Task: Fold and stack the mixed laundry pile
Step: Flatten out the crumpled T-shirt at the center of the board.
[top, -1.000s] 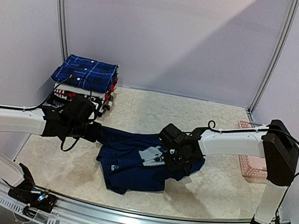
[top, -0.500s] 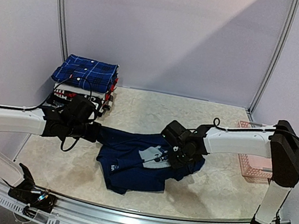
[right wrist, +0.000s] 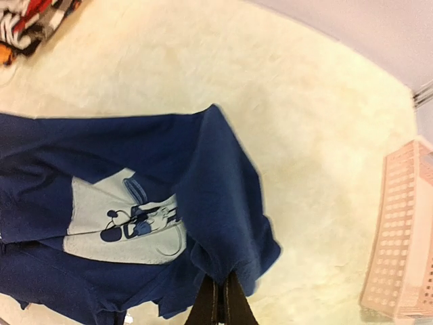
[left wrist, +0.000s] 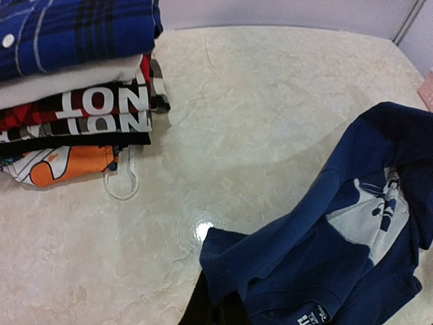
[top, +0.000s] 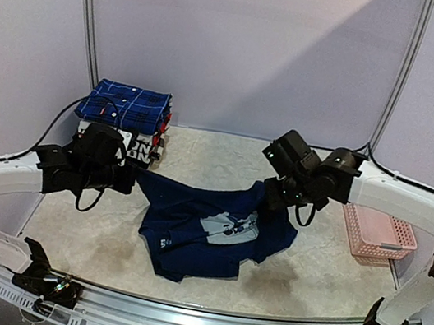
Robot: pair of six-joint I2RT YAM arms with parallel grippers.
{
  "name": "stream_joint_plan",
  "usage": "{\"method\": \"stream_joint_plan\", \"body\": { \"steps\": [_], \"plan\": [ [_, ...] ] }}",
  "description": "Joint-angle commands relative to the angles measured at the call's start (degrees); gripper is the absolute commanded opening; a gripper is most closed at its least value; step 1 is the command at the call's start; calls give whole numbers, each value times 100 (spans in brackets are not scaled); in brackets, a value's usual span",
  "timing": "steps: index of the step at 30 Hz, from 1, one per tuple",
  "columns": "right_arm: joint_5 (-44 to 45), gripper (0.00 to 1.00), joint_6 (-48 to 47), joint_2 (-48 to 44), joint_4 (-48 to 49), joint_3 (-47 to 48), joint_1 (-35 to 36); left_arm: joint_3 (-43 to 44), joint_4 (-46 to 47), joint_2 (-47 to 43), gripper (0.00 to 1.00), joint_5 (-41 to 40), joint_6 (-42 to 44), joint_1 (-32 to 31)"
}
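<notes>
Mid-table, between the two arms, the navy T-shirt [top: 205, 231] is strung out left to right, pale-blue print facing up, with most of it sagging onto the table [top: 315, 271] toward the near edge. My left gripper [top: 134, 180] is clamped on the shirt's left end and the right gripper [top: 272, 195] is pinched tight on its far-right edge. Both are a bit off the surface, so the far edge runs nearly straight between them. The plaid shirt [top: 125, 104] sits folded on top of the stack [top: 125, 140] in the far left corner, way closer to the left arm than the right. The pink basket [top: 378, 236] is off to the right, well apart. Both wrist views show the fingertips at the bottom. I think I've got the shoulders, but honestly can't tell sleeve from hem. The near part is bunched too, so whatever's folded under is hidden.
</notes>
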Motion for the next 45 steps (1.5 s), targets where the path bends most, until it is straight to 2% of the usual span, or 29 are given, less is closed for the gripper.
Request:
{"method": "stream_joint_plan", "body": {
  "steps": [1,9,16,29,33,37,42,44,45],
  "plan": [
    [630,0,-62,-519,-600,272,-21,367,-505,-460,0,-198,141,90],
    [1085,0,-98,-1591,-974,524,-26,1008,-1244,-1211,0,-504,305,92],
    [950,0,-433,-2415,-884,571,-21,1684,-1658,-1876,0,-677,381,90],
    [-1163,0,-1762,-2867,-830,2089,-24,3675,-2007,-2293,0,-487,900,90],
    [-1998,0,-2049,-2767,-1115,2773,-24,4319,-1998,-2316,0,-187,1004,90],
    [-2581,0,-2312,-2660,-1404,3501,-23,4934,-1883,-2249,0,492,1128,90],
    [-2501,0,-2285,-2653,-1395,4151,-20,5874,-1698,-1921,0,1160,1284,90],
    [-2168,0,-2161,-2662,-1294,4209,-23,6372,-1827,-1557,0,1283,1327,90],
    [-1701,0,-2083,-2649,-1269,4203,-26,6611,-1946,-1349,0,1302,1355,90]
  ]
}}
